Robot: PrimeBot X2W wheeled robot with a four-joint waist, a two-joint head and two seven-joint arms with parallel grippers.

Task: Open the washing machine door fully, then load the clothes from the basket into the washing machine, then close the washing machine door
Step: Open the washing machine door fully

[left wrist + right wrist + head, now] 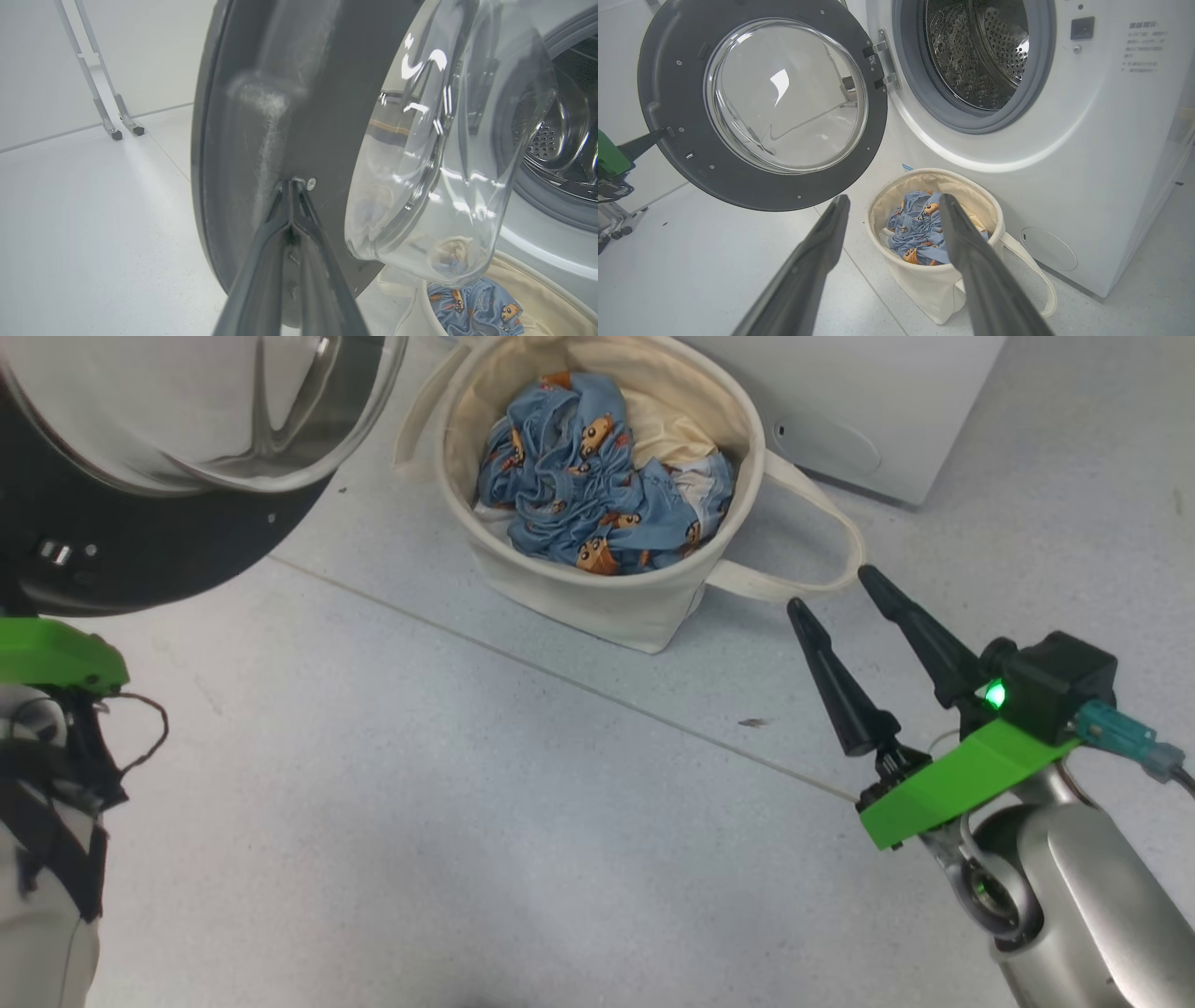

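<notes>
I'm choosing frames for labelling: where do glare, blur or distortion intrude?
Head view: even light, sharp, faint reflections on the door glass. Left wrist view: white glare streaks on that glass, which warps the drum behind; shut left hand soft. Right wrist view: wide-angle bowing of the washer; open right hand blurred.

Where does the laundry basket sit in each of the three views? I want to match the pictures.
Head view: the basket is at upper centre, on the floor.
Left wrist view: the basket is in the bottom right corner, cut off by the frame.
Right wrist view: the basket is at lower centre.
Shared landmark: the open washing machine door, left of the basket in each view.
</notes>
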